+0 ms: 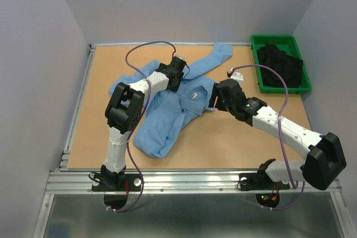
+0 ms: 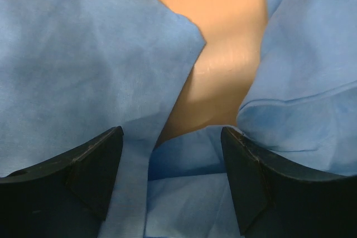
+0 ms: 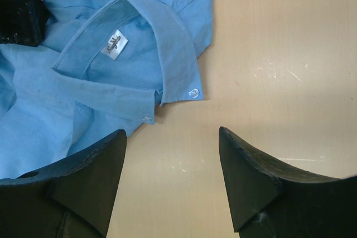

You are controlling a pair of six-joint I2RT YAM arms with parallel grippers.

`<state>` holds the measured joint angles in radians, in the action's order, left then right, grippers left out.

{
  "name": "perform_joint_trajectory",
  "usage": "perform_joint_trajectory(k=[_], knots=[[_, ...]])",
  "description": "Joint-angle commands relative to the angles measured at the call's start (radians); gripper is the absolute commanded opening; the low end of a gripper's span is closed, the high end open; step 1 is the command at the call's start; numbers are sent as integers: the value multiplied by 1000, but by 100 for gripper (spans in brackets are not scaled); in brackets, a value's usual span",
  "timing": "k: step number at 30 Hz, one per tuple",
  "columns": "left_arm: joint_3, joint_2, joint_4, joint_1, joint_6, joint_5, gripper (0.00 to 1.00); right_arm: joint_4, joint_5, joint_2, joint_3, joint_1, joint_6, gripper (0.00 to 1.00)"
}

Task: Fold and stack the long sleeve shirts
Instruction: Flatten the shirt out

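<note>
**Rumpled shirt, no fold made yet**

Overhead: a light blue shirt lies crumpled mid-tabletop, with the left claw on its upper part and the right claw beside it.
Left wrist: claw wide, cloth between the jaws, not pinched.
Right wrist: claw wide over bare tabletop, just beside the collar.
This looks like the flattening stage. The next move calls for pinching an edge and spreading the shirt.

tan table w/ crumpled lt blue shirt mid-left, green bin at far-right corner
</note>
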<state>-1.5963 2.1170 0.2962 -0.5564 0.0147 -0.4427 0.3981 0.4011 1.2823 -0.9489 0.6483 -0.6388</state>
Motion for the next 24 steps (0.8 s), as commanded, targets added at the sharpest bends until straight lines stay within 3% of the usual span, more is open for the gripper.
perform_joint_trajectory(k=[1, 3, 6, 12, 13, 14, 24], knots=[[4, -14, 1, 19, -1, -24, 81, -33, 15, -28, 30, -10, 19, 72], [6, 0, 0, 26, -4, -28, 80, -33, 8, -26, 33, -10, 22, 72], [7, 17, 4, 36, -10, -40, 68, -33, 1, -31, 39, -12, 27, 72], [21, -3, -19, 46, -10, -48, 24, -33, -8, -44, 56, -13, 25, 72], [21, -18, -22, 47, -12, -50, 9, -33, -10, -46, 58, -13, 25, 72], [19, -29, -25, 47, -12, -50, 3, -35, -11, -49, 59, -12, 27, 72], [36, -251, -94, 102, -84, -34, 0, -35, -24, -41, 49, -13, 27, 72]])
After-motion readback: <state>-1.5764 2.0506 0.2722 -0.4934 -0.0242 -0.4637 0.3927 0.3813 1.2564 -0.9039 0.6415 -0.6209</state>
